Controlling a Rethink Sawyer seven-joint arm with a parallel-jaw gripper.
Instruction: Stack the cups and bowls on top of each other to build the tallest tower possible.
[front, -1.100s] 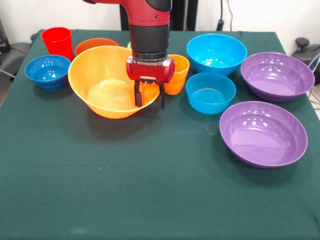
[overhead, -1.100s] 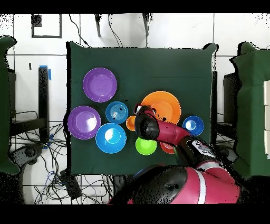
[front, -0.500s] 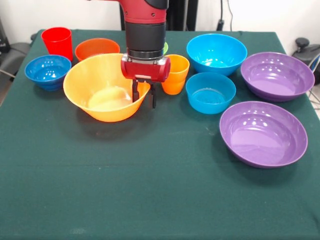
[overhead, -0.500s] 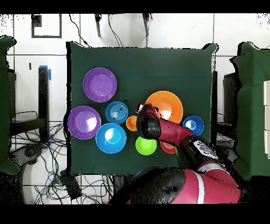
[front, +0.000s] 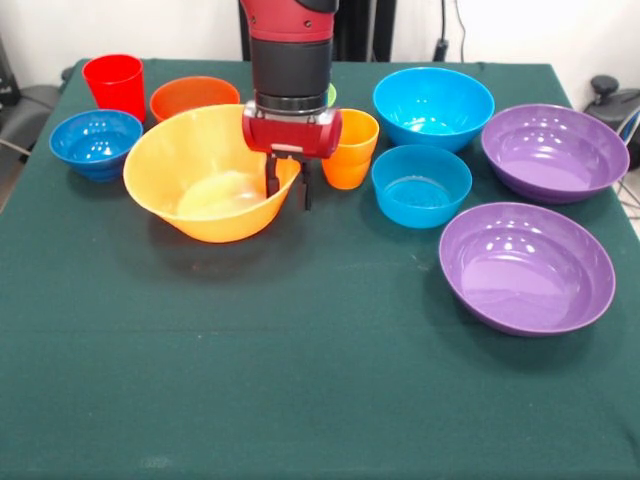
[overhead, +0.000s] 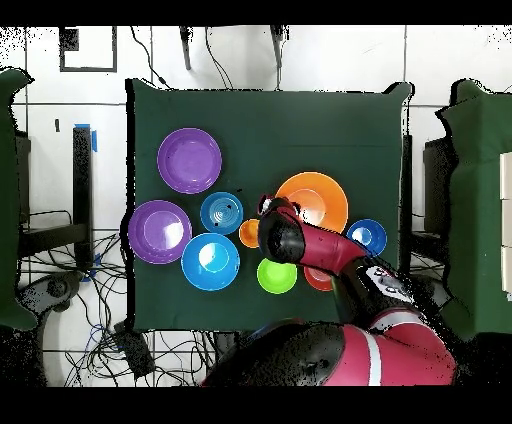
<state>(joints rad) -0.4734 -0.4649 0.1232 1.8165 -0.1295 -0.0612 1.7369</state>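
Your claw is open astride the rim of the big yellow-orange bowl, one finger inside the wall and the other outside it, with only that rim between them. The bowl sits tilted on the green cloth, spreading out to the picture-left of the claw in the front view.

Just beside the claw on the other side you have the orange cup, close against the wrist housing. Past that cup stands the light-blue bowl, and behind it the big blue bowl. The two purple bowls lie well apart from the claw, out at the right of the front view.

Behind the yellow-orange bowl you will find the orange-red bowl, and further off the red cup and the dark-blue bowl. A sliver of the green bowl shows behind the arm in the front view; from above it sits whole, next to the arm.

Nothing is stacked on anything yet.
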